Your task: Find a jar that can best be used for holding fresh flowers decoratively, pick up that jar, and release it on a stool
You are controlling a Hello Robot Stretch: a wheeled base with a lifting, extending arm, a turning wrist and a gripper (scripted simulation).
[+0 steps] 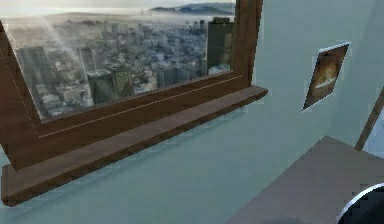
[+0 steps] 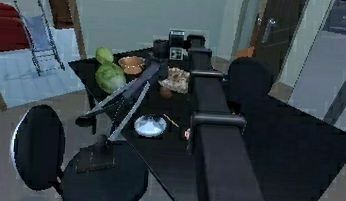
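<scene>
In the arm side view my arm reaches as a dark bar out over a dark table. Its far end with the gripper lies near the table's far edge, among dark shapes. I cannot tell whether the gripper holds anything. On the table left of the arm lie two green round things, an orange-brown bowl, a small brownish thing and a clear glass dish. No shape here reads clearly as a jar.
A black round-backed chair stands at the table's near left, another beyond the arm. A red sofa and a doorway lie farther out. The forward view faces a wood-framed window and a small wall picture.
</scene>
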